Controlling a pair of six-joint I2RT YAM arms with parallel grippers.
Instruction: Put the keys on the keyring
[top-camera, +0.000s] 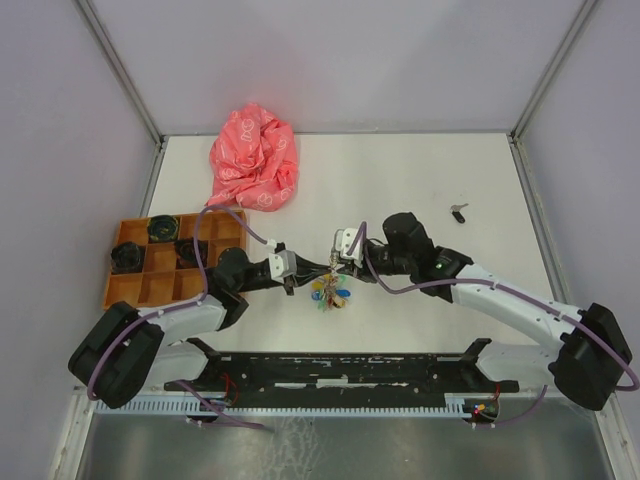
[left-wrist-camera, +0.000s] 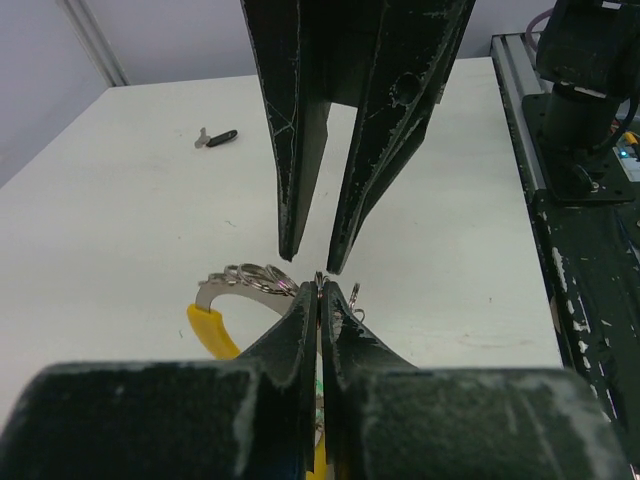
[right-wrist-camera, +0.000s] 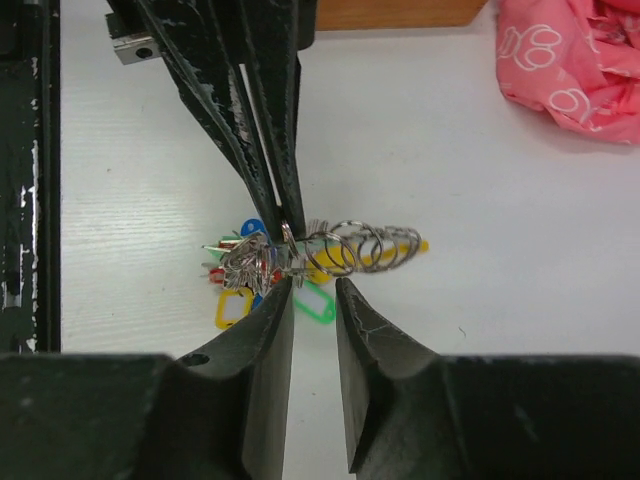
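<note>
The keyring (right-wrist-camera: 350, 250) is a chain of silver rings held up above the white table, joined to a bunch of coloured tags (top-camera: 330, 293). My left gripper (left-wrist-camera: 320, 285) is shut on one silver ring at the bunch end of the chain. Facing it, my right gripper (right-wrist-camera: 313, 290) stands open just short of the rings, with nothing between its fingers. A black-headed key (top-camera: 458, 212) lies alone on the table at the far right, apart from both grippers. Something red (right-wrist-camera: 215, 275) shows inside the bunch; I cannot tell whether it is a key.
A crumpled pink cloth (top-camera: 253, 160) lies at the back left. An orange compartment tray (top-camera: 140, 290) with dark items stands at the left edge. Green (right-wrist-camera: 315, 302) and yellow (right-wrist-camera: 232, 308) tags spread under the rings. A black rail (top-camera: 340, 370) runs along the near edge.
</note>
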